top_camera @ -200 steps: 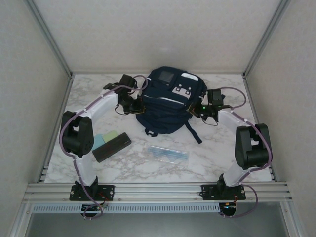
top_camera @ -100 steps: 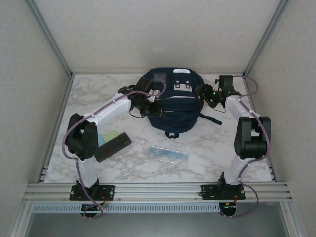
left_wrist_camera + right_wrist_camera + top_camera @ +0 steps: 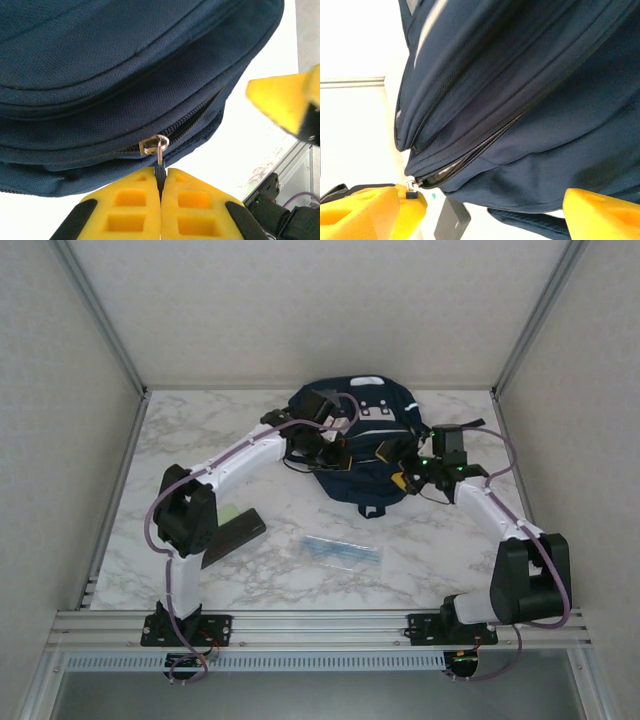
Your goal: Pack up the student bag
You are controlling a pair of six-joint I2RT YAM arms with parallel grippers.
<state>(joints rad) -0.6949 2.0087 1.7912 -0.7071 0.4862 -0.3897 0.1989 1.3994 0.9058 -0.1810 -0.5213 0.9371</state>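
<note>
The student bag (image 3: 365,430), dark navy with white stripes, lies at the back middle of the table. My left gripper (image 3: 338,452) reaches over its left side. Its yellow fingers (image 3: 130,205) are shut on the dark zipper pull (image 3: 160,172) below the metal slider (image 3: 154,145). The zipper (image 3: 470,155) is parted a little next to the slider (image 3: 410,186), and a pale lining shows inside. My right gripper (image 3: 408,468) stands open at the bag's front right side. Navy fabric (image 3: 520,165) lies between its spread fingers (image 3: 605,215), which hold nothing. One of those fingers (image 3: 282,102) appears at the right of the left wrist view.
A black flat case (image 3: 236,531) and a pale green item (image 3: 231,513) lie at the front left, partly under the left arm. A clear packet with blue contents (image 3: 342,552) lies at the front middle. Frame posts and grey walls close in the back and sides.
The left gripper has moved right with the zipper pull, and the bag has shifted back and right. The right gripper has opened, let go of the bag, and come to its front right.
</note>
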